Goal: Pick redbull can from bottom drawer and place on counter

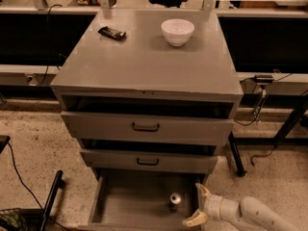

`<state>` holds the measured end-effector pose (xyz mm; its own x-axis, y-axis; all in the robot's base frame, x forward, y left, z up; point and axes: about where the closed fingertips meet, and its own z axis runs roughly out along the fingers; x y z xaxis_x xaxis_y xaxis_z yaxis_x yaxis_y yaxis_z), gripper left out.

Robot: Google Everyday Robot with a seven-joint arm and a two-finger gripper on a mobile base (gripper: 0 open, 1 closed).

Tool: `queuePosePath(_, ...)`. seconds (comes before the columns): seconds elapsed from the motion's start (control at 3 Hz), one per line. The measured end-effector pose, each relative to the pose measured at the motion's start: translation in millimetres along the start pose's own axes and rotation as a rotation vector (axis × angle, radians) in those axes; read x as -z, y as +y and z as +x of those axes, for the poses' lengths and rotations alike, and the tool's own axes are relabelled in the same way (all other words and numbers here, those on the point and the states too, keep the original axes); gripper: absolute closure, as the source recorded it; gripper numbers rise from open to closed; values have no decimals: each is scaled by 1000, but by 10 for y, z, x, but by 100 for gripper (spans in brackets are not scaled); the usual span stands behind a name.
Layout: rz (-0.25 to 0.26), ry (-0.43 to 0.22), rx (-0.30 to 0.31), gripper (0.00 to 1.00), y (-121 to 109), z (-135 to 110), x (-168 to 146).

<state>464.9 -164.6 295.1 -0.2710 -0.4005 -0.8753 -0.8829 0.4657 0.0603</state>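
The redbull can (175,199) stands upright in the bottom drawer (120,206), towards its right side; I see mostly its shiny silver top. The drawer is pulled out wide below the two upper drawers. My gripper (198,205) is at the drawer's right edge, just right of the can and apart from it. Its two pale fingers are spread open and hold nothing. The counter (144,57) is the flat grey top of the cabinet, well above the gripper.
A white bowl (177,31) and a flat black wrapped bar (112,32) lie at the back of the counter. The two upper drawers (146,127) stand slightly open above the gripper. A dark pole (50,198) and cables lie on the floor at the left.
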Motion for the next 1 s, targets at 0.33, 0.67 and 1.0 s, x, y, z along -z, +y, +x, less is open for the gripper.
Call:
queuePosePath(0.33,-16,-28,-23,0,-129,222,-319)
queuePosePath(0.67,-15,-37,-35,0,-200,299,-507)
queuePosePath(1.0,-4,-42,-53,0,-302,396,-706)
